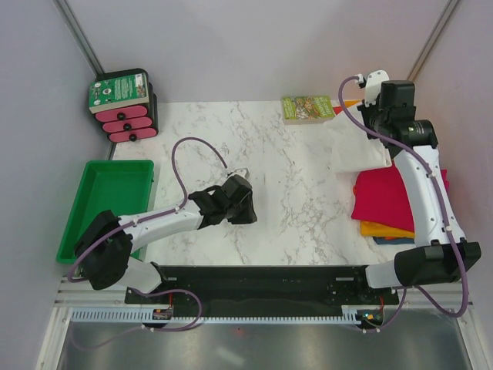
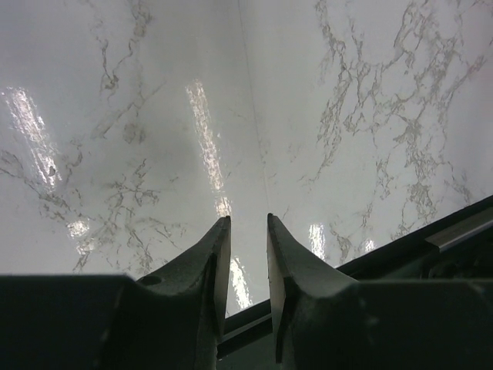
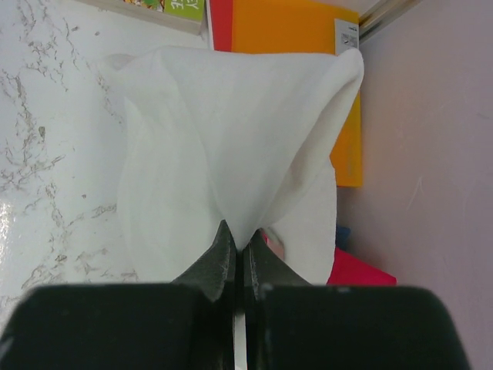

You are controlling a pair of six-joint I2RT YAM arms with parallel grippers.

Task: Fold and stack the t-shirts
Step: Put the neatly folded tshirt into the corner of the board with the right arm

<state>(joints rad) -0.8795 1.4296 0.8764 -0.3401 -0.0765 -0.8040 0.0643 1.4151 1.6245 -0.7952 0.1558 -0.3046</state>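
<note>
Right tool (image 3: 235,237), clenched on the hanging white t-shirt (image 3: 231,139) at the far right of the table (image 1: 293,193); its outstretched arm hides part of the magenta t-shirt (image 1: 377,196), and the blue t-shirt (image 1: 383,240) beneath barely shows. Left tool (image 2: 248,231), parted and empty, held low over mid-table.

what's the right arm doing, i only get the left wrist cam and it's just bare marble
observer: the right gripper is shut on the white t-shirt, pinching a bunched fold of it
operator: where are the other shirts
observer: a magenta t-shirt lies at the right edge of the table, on an orange t-shirt with a blue t-shirt beneath
operator: anything on my side
observer: a green tray sits at the left edge
</note>
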